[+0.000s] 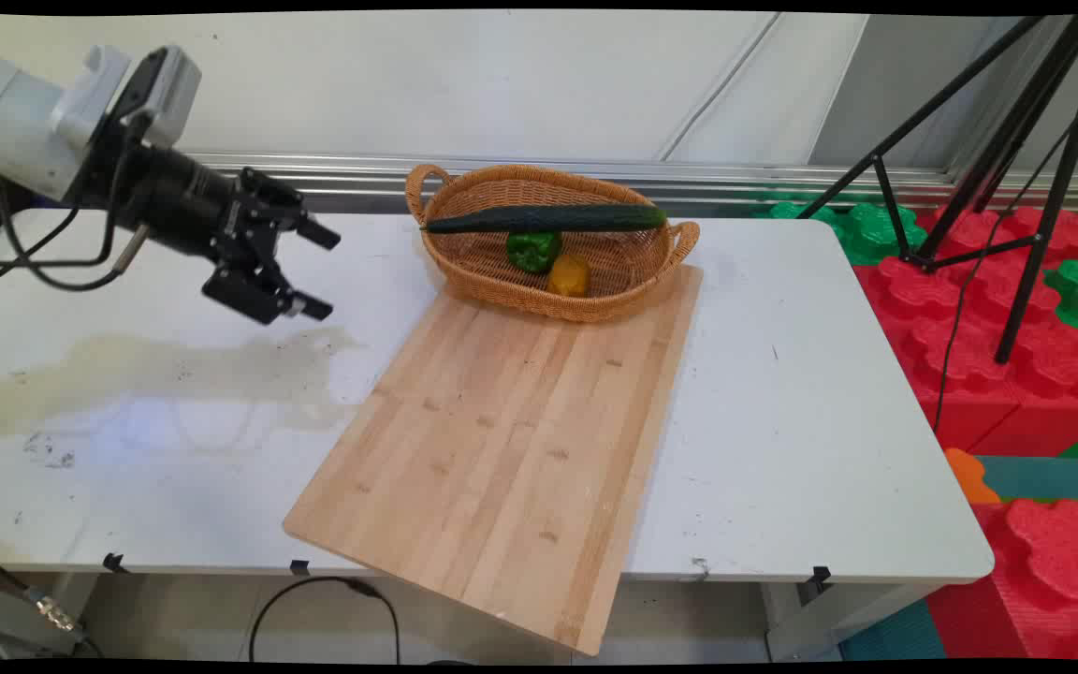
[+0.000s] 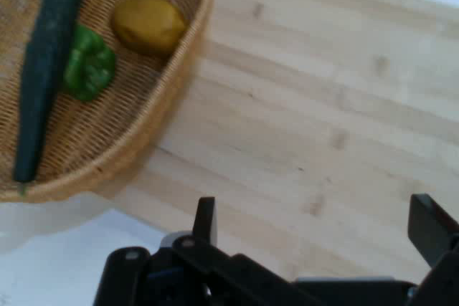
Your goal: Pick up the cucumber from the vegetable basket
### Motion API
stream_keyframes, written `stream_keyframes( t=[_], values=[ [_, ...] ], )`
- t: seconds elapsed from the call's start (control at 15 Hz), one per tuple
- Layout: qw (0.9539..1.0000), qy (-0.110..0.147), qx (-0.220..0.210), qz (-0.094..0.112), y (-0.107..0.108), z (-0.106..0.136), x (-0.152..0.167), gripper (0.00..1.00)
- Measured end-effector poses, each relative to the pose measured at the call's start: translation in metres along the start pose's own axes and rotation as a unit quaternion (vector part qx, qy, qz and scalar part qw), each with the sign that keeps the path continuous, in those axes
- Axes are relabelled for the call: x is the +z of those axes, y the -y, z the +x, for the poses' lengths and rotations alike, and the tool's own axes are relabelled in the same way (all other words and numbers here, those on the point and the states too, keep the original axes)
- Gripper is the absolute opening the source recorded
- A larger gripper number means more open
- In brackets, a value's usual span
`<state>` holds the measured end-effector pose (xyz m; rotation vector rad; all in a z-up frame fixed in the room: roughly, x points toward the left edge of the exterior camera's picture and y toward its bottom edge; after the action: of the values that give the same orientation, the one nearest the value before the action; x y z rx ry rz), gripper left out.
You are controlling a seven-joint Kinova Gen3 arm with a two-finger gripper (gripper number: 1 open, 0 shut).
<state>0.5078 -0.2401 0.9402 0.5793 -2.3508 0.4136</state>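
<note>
The gripper (image 1: 313, 269) hangs above the left part of the tabletop (image 1: 810, 402), its fingers spread wide and holding nothing, pointed toward the basket (image 1: 637, 276) but well apart from it. No thing has been lifted: the cucumber (image 1: 548, 219) lies across the basket's rim, and the green pepper (image 1: 533, 250) and the yellow pepper (image 1: 568, 275) sit inside, side by side. The board (image 1: 502, 440) lies bare, its far edge under the basket and its near corner jutting past the tabletop's edge. The basket is oval wicker with looped handles, tightly woven; the board is pale jointed wood, flat and smooth. The cucumber is long, dark and slender — the peppers small, lumpy and glossy. A yellowish stain (image 1: 155, 374) marks the white tabletop below the gripper.
</note>
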Motion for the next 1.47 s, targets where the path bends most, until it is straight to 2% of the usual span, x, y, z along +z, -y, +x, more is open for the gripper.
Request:
stream_keyframes(
  t=[0.4,0.73,1.0,1.47],
  values=[
    [0.9992,-0.019,-0.012,0.033,0.023,0.013,0.006,1.0],
    [0.9974,-0.031,-0.009,0.064,0.049,0.031,0.024,1.0],
    [0.9962,-0.028,-0.008,0.082,0.068,0.039,0.042,1.0],
    [0.9946,-0.006,0.003,0.104,0.097,0.048,0.088,1.0]
  ],
)
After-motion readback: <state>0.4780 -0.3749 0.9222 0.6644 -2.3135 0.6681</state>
